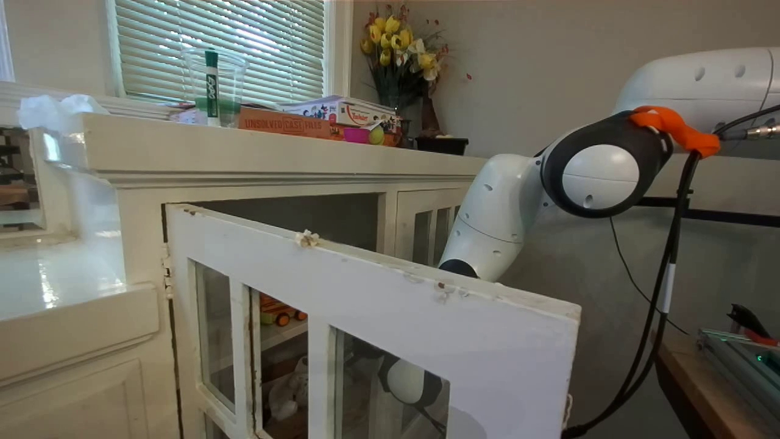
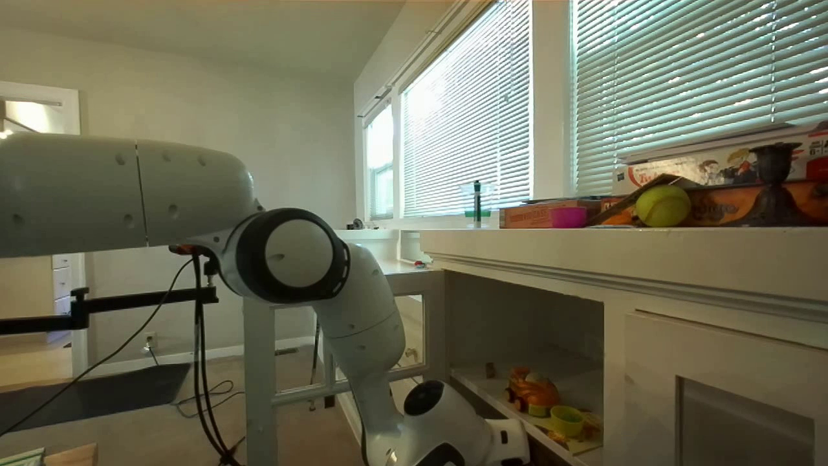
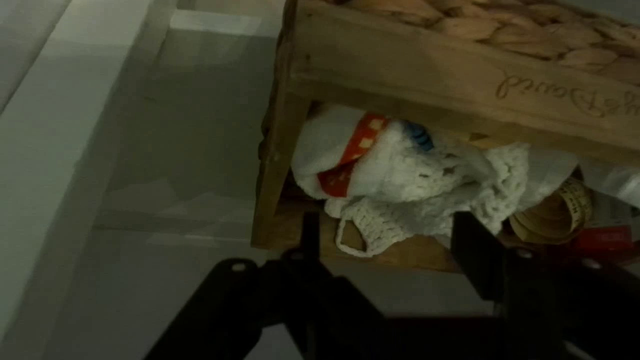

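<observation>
My gripper (image 3: 388, 222) is open and empty in the wrist view, its two dark fingers spread in front of a white crocheted cloth (image 3: 445, 167). The cloth lies bunched in an open-fronted wooden box (image 3: 410, 57), with a small loop hanging at the near edge between the fingertips. Whether a finger touches it I cannot tell. A white cloth with a red band (image 3: 367, 132) lies beside it. A coiled paper tape (image 3: 555, 215) sits to the right. The gripper is hidden in both exterior views; the arm (image 2: 372, 336) reaches down into the open cabinet.
The glazed cabinet door (image 1: 372, 274) stands open beside the arm. The upper shelf (image 2: 485, 391) holds an orange toy (image 2: 533, 388) and a yellow-green cup (image 2: 567, 421). The counter (image 1: 286, 146) carries boxes, flowers (image 1: 396, 46) and a cup with a marker (image 1: 211, 91). Cables (image 1: 664, 292) hang from the arm.
</observation>
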Available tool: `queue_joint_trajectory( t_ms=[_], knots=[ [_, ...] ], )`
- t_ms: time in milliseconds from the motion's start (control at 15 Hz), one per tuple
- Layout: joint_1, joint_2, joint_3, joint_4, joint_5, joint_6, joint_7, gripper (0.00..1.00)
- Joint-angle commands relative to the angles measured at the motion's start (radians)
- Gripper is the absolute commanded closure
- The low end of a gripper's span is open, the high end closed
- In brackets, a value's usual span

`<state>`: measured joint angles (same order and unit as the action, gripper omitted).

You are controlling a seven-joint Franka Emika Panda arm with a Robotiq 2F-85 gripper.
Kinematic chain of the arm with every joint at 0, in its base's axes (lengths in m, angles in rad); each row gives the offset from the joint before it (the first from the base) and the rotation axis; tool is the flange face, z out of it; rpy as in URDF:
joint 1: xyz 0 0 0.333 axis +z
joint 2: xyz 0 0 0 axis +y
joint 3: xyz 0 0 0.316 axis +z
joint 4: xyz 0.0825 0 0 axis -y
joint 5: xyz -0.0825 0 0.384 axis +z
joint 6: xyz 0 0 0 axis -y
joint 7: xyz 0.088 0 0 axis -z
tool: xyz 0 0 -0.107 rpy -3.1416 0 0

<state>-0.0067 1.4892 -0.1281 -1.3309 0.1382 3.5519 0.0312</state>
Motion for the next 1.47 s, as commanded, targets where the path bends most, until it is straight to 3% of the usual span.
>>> queue_joint_trajectory(
  t_ms=[0, 533, 867, 1400],
  knots=[
    [-0.007, -0.001, 0.005, 0.019, 0.008, -0.024, -0.007, 0.02],
    [-0.038, -0.005, 0.043, 0.056, -0.039, -0.085, -0.010, 0.00],
    [-0.069, 0.003, 0.102, 0.096, -0.092, -0.173, -0.018, 0.00],
    [-0.124, -0.001, 0.163, 0.083, -0.115, -0.214, -0.019, 0.00]
  ],
)
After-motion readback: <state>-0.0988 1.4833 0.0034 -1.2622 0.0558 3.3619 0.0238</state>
